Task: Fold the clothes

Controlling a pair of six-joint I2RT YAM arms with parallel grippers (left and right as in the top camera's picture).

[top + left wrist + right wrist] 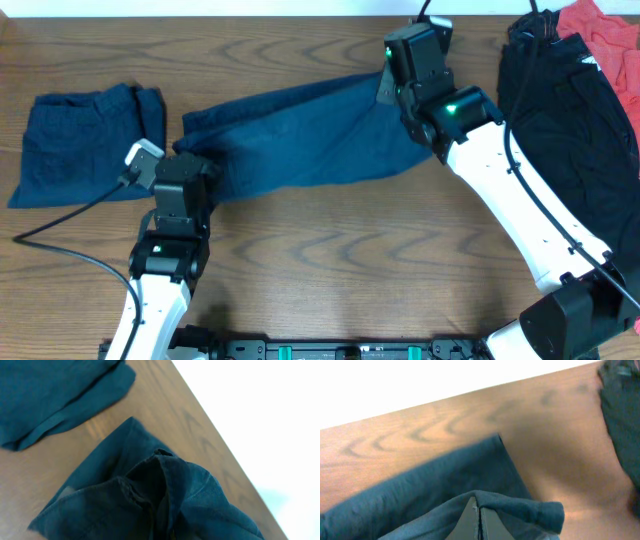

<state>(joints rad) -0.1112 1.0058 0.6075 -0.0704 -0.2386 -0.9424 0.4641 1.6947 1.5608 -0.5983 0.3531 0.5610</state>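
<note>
A dark navy garment (pixel 300 130) is stretched in the air above the middle of the wooden table (pixel 330 250), held at both ends. My left gripper (pixel 195 165) is at its left end; in the left wrist view the bunched cloth (pixel 165 490) covers the jaws, so the fingers are hidden. My right gripper (pixel 400 90) is at the right end; in the right wrist view (pixel 479 517) its fingers are pressed together on a fold of the navy cloth (pixel 520 507). A second navy garment (pixel 85 140) lies folded at the far left, also in the left wrist view (pixel 55 395).
A pile of black clothing (pixel 565 110) lies at the right edge, with a red garment (pixel 605 35) at the far right corner. A black cable (pixel 60 245) runs over the table at the left front.
</note>
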